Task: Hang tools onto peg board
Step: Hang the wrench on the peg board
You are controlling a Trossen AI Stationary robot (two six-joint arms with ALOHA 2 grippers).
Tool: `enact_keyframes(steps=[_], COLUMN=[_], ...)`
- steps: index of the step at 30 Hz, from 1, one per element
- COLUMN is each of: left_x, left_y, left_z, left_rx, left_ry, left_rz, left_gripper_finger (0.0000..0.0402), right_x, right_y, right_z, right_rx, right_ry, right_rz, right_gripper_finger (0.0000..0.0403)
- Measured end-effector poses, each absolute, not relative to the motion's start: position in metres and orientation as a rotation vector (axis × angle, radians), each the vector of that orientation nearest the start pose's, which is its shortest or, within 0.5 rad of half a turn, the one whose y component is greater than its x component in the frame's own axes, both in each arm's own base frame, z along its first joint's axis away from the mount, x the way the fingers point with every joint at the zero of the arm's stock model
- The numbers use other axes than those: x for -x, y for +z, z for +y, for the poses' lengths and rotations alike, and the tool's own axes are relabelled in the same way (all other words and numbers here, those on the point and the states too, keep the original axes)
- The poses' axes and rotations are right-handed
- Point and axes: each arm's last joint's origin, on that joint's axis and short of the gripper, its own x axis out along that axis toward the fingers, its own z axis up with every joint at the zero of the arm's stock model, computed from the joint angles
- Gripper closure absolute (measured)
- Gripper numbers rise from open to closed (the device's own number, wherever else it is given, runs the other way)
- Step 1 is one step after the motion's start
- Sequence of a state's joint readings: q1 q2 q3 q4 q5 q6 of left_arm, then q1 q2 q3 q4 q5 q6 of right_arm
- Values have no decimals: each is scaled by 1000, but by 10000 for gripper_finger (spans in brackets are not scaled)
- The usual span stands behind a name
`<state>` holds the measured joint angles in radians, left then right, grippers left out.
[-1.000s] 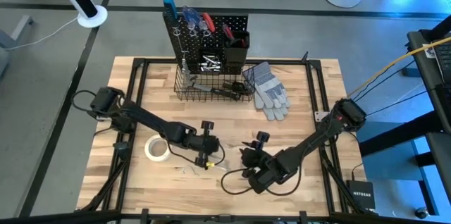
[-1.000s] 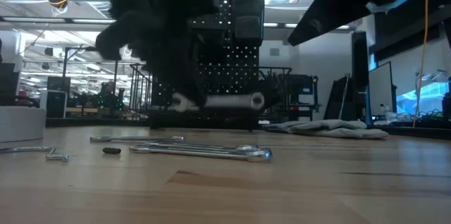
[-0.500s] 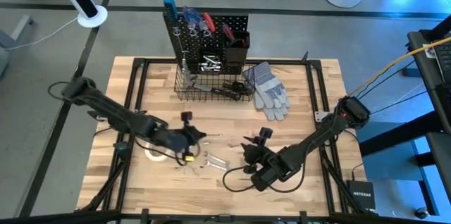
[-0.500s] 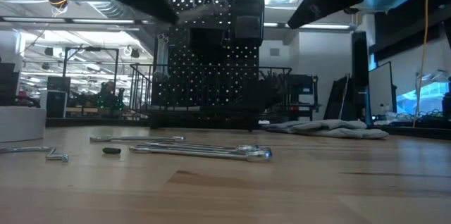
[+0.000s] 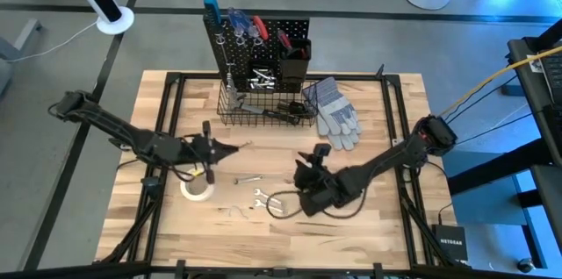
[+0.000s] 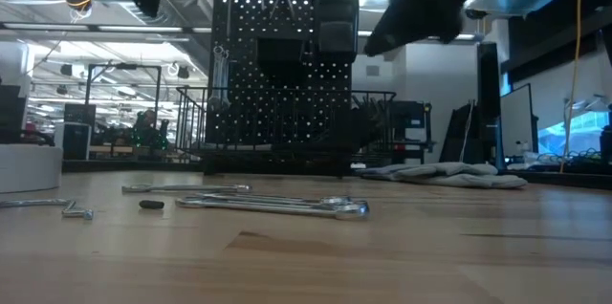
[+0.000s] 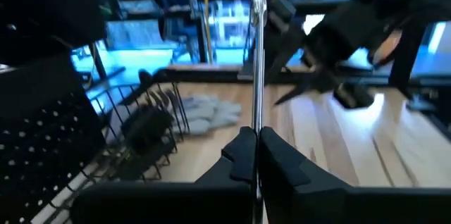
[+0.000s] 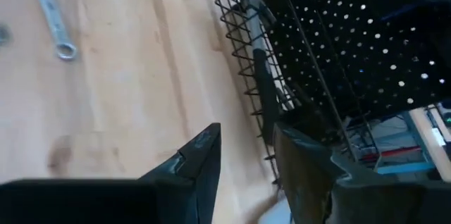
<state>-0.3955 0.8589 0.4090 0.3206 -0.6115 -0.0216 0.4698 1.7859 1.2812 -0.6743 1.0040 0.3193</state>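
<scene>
The black peg board [image 5: 256, 44] stands upright at the table's far edge with several tools hung on it and a wire basket [image 5: 268, 105] at its base. My left gripper [image 5: 226, 148] hovers left of the table's middle, above the white tape roll [image 5: 195, 186], shut on a slim silver wrench [image 7: 257, 62]. My right gripper [image 5: 303, 175] [image 8: 246, 150] hangs open near the middle with nothing between its fingers. Loose wrenches [image 5: 251, 178] [image 5: 262, 198] [image 6: 273, 206] lie flat on the wood. My left gripper pinches the wrench's shaft near one end [image 7: 256, 124] between its two fingers. The fingers reach out about level toward the table's right side, and the wrench stands roughly upright across them. Its ring end [image 7: 258, 2] is free, and the wrench is lifted clear of the table.
Grey work gloves [image 5: 335, 112] lie right of the basket. A small hex key [image 6: 75, 211] and a dark bit [image 6: 151, 205] lie near the loose wrenches. The tape roll also shows at the left edge [image 6: 24, 168] of the low view.
My left gripper has risen with the wrench from the near middle of the table, drawn back toward the left and far side, and tipped from pointing down to about level. My right gripper has shifted a little toward the far edge and rolled, staying open.
</scene>
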Motion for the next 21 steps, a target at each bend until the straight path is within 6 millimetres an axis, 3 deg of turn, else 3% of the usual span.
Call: enact_keyframes(steps=[4,7,11,16,21], left_x=[-167,-163,-160,-156,-151], left_y=[236,234,234,240,247], left_z=[-49,-45,-40,-35,-29], left_rx=[-26,-41,-58,-93,-126], left_ry=[231,216,185,156,149], left_rz=[30,2,-13,-52,-95], left_gripper_finger=[401,401,401,401,401], right_x=[-346,-368,-391,-410,-421], right_y=[222,229,239,260,280], right_z=[115,95,53,10,-1], right_rx=[511,474,399,206,133], right_ry=[-532,-369,-213,-13,79], right_rz=[794,748,644,375,72], right_gripper_finger=[265,265,265,265,265])
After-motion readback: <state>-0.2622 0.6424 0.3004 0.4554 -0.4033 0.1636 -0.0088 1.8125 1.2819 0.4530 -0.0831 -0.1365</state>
